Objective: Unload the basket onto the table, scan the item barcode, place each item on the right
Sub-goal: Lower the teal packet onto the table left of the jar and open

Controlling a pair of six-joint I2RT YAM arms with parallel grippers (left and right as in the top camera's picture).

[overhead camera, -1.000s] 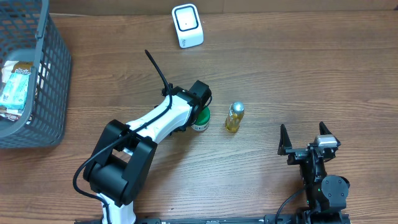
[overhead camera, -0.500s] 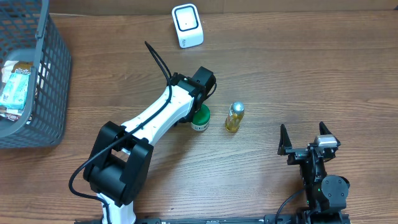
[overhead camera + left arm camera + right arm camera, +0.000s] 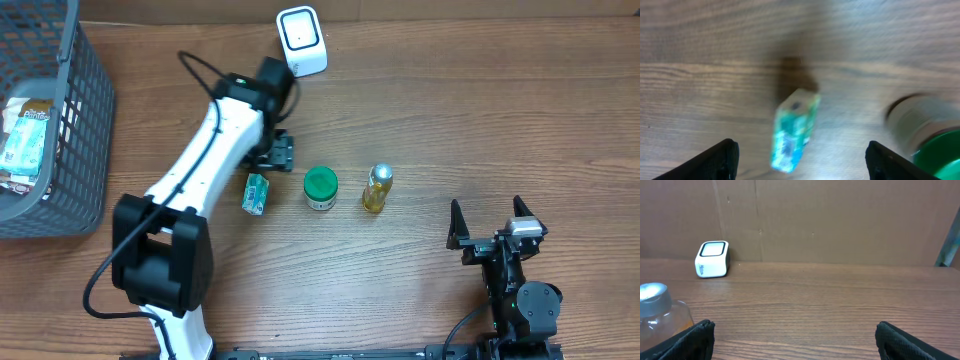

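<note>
Wooden worktop [image 3: 470,110], teal packet [image 3: 256,193] laid flat mid-worktop, green-lidded jar [image 3: 320,187] and yellow bottle [image 3: 377,189] alongside, white scanner [image 3: 301,41] at far edge, pouches [image 3: 25,140] in grey basket [image 3: 86,120] at left edge, left gripper [image 3: 279,150] and right gripper [image 3: 486,215] both spread apart.

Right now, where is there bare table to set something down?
Bare: the wide stretch right of the scanner, beyond the bottle; also the near strip in front of the jar. Crowded: around the packet, jar and left gripper.
</note>
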